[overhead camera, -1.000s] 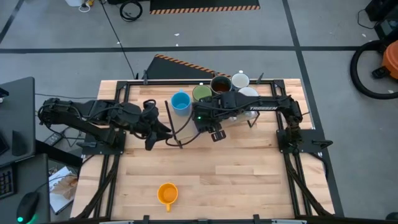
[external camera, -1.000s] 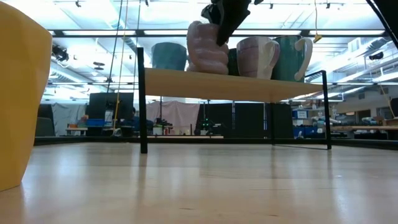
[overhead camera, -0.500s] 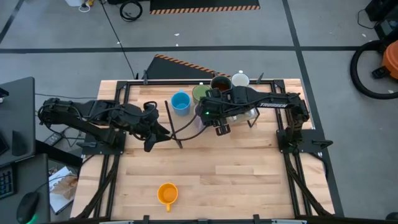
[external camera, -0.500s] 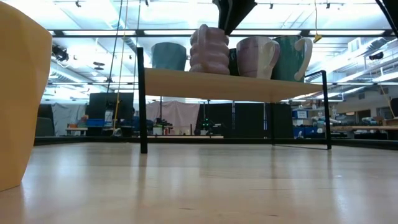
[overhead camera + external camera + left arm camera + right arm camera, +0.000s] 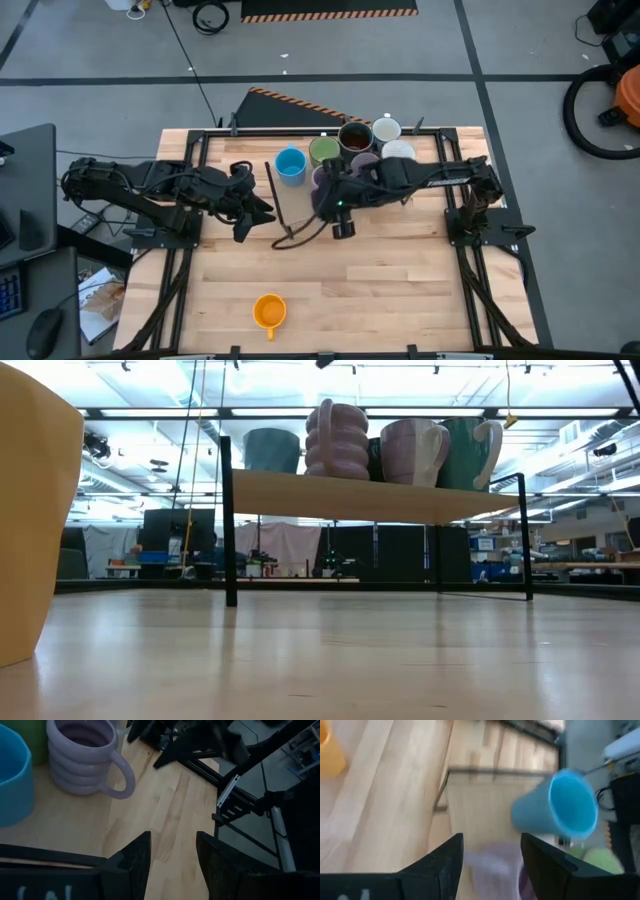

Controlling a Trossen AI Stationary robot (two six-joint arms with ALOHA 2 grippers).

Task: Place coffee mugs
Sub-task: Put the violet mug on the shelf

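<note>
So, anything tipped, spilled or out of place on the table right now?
Nothing tipped or spilled. The mugs on the shelf stand upright, including the ribbed purple mug. Only the orange mug sits apart, alone near the table's front edge. The right pincer, open and empty, hovers above the shelf.

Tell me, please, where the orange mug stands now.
In the high view the orange mug stands alone on the table's near edge, left of centre, far from the shelf that holds the other mugs.
</note>
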